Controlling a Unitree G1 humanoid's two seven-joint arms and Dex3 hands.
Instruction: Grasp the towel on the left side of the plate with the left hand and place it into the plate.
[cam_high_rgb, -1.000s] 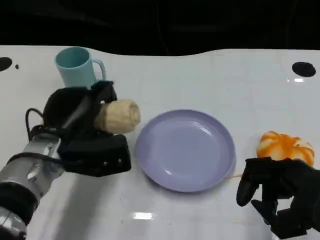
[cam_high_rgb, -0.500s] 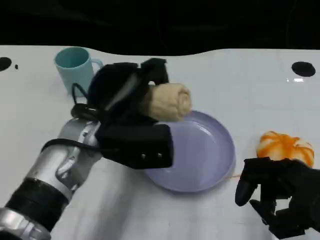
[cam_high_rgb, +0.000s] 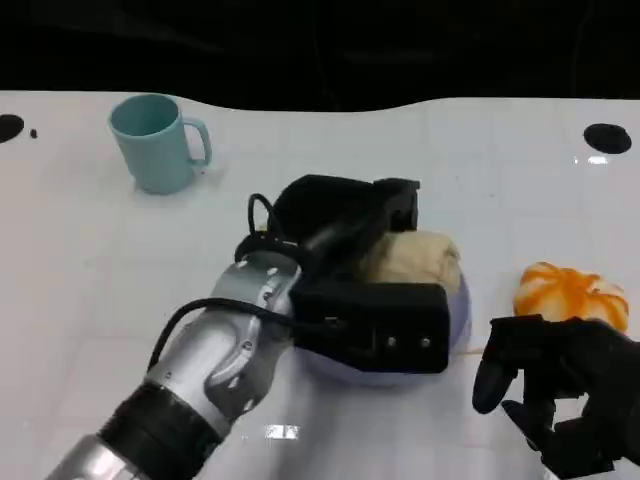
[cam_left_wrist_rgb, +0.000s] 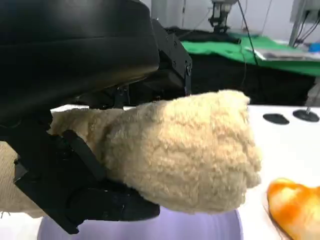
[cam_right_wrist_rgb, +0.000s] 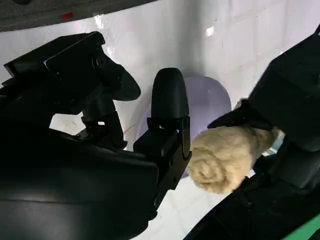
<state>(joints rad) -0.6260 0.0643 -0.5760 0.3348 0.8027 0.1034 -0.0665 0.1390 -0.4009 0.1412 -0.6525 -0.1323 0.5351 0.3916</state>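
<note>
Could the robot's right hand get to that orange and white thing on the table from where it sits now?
Probably yes. The right hand holds nothing and sits just in front of the orange and white thing, with bare table between them. The left hand, busy holding the towel over the plate, is off to the side.

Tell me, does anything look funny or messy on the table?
Nothing stands out. The left robot hand holds the rolled towel over the purple plate, as it should. The blue mug stands upright, and the orange thing lies by the right robot hand. Nothing is spilled.
</note>
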